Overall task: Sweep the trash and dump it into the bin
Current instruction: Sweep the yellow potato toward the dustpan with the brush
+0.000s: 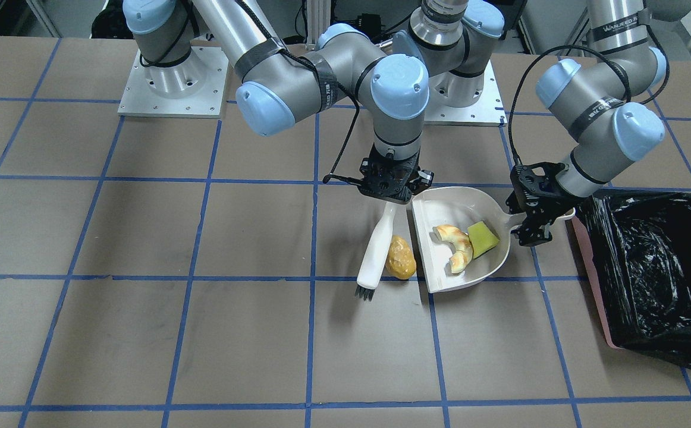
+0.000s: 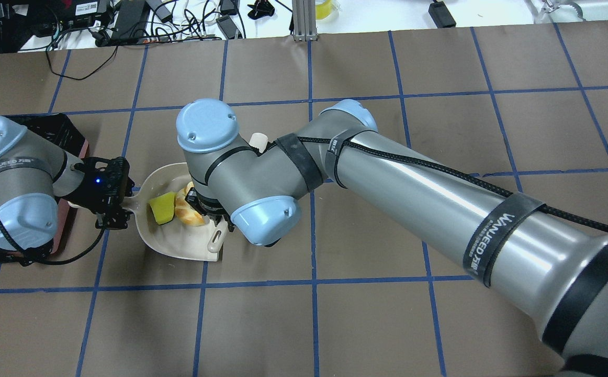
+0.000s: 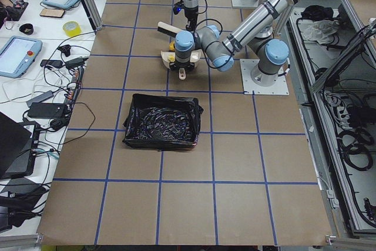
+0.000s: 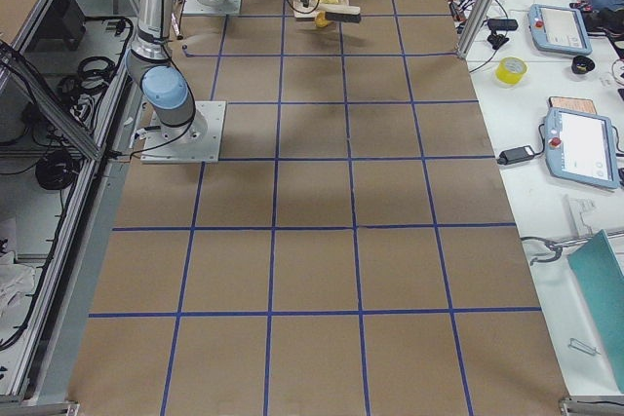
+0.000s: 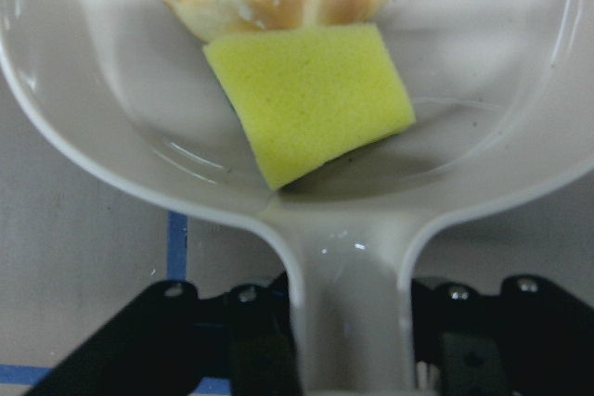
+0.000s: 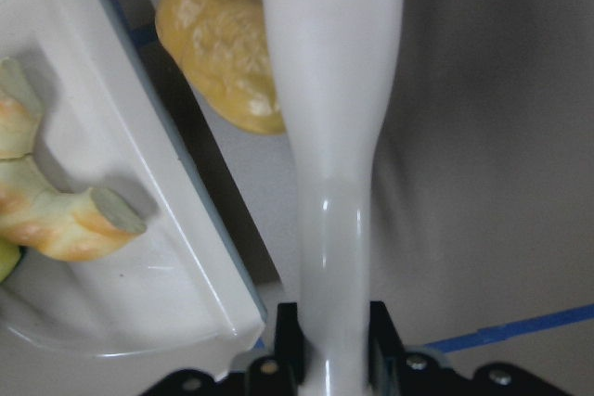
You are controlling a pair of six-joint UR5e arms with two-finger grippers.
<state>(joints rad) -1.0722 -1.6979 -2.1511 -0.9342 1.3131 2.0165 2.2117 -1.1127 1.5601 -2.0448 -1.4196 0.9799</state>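
Note:
The beige dustpan (image 1: pixel 488 208) is held just above the table with the tan bread half-ring (image 1: pixel 456 245) and the yellow-green sponge wedge (image 1: pixel 483 238) inside. My left gripper (image 1: pixel 534 229) is shut on the dustpan handle (image 5: pixel 351 303). My right gripper (image 1: pixel 390 191) is shut on the white brush (image 1: pixel 376 246), bristles above the table. The golden-brown potato lump (image 1: pixel 401 257) lies on the table between the brush and the dustpan's open edge; it also shows in the right wrist view (image 6: pixel 221 44). The pink-sided bin (image 1: pixel 655 267) with its black bag stands beside the left gripper.
Blue tape lines (image 1: pixel 316 333) cross the brown table. The arm bases (image 1: pixel 173 83) stand at the robot's side. Side benches hold tablets and a tape roll (image 3: pixel 71 28), off the table.

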